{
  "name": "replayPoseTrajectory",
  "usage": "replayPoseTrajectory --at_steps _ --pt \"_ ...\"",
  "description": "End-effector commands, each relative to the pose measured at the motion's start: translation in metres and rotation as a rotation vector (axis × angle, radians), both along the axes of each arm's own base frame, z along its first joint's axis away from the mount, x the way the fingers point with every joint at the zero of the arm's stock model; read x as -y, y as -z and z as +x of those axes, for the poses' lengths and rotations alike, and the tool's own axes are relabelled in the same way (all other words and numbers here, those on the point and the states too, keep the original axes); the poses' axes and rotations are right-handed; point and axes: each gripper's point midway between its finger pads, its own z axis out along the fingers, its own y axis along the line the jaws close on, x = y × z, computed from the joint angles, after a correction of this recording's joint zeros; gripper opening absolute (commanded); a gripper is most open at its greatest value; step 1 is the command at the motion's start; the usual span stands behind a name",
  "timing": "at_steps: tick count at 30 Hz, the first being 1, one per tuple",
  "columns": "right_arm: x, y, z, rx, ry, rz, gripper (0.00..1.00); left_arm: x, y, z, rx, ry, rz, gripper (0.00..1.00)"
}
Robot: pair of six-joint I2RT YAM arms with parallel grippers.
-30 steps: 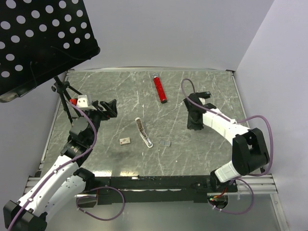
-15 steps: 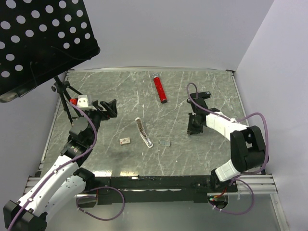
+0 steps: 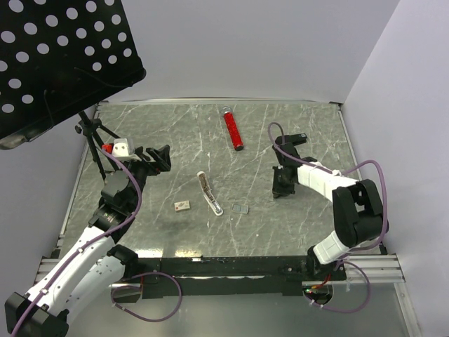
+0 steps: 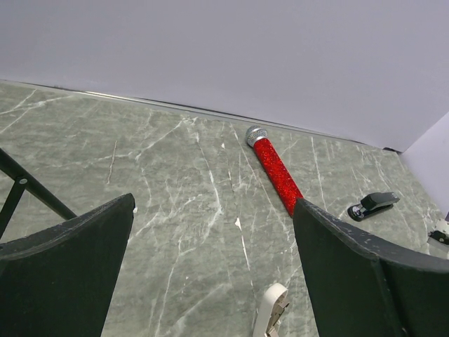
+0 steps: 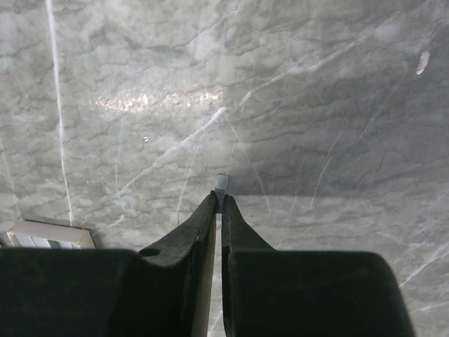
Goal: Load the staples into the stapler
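right gripper [image 5: 219, 199] jaws clamped on staples [image 5: 222, 182] | left gripper [image 4: 214, 205] jaws apart | risk: thin tip-pinch, strip may slip before stapler [image 4: 374, 204]

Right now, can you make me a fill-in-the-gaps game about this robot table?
1. The right gripper pinches the staples, so its jaws are ____.
2. The left gripper holds nothing, and its jaws are wide ____.
3. The sparkly tube lying on the table near the black stapler is coloured ____.

Missing words: shut, open, red.
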Motion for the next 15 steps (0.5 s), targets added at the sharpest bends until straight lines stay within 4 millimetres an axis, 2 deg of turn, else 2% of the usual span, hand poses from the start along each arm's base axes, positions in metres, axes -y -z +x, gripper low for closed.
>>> replayPoseTrajectory --at_steps 1,6,7,8,9,10,11,12,14,15 --pt "-0.001 -0.014 0.012 0.038 -0.021 -0.098 0.08 0.002 -0.013 -0.003 0.052 0.013 -0.016 0.99" --pt "-0.001 -0.014 0.008 0.013 -0.073 -0.331 0.07 0.002 -0.014 -0.003 0.055 0.013 -0.018 0.99" --pt "-0.013 -0.02 0.01 0.033 -0.109 -0.374 0.06 0.002 -0.014 -0.003 0.053 0.014 -0.019 0.99" --pt "-0.004 -0.022 0.008 0.027 -0.11 -0.464 0.06 0.001 -0.015 -0.004 0.056 0.014 -0.02 0.99" --pt "-0.003 -0.015 0.005 -0.001 -0.119 -0.526 0.06 0.001 -0.015 -0.003 0.056 0.013 -0.018 0.99" --pt "-0.014 -0.019 0.008 0.019 -0.145 -0.555 0.05 0.001 -0.015 -0.004 0.058 0.014 -0.021 0.99" --pt "-0.011 -0.021 0.006 0.014 -0.162 -0.626 0.05 0.001 -0.016 -0.004 0.059 0.015 -0.021 1.0" --pt "-0.012 -0.014 0.004 -0.004 -0.17 -0.667 0.05 0.001 -0.016 -0.004 0.059 0.015 -0.021 0.99" --pt "-0.021 -0.016 0.004 0.004 -0.203 -0.726 0.04 0.001 -0.016 -0.004 0.059 0.014 -0.021 0.99" --pt "-0.025 -0.01 0.003 -0.005 -0.219 -0.746 0.05 0.001 -0.016 -0.005 0.061 0.015 -0.02 0.99"
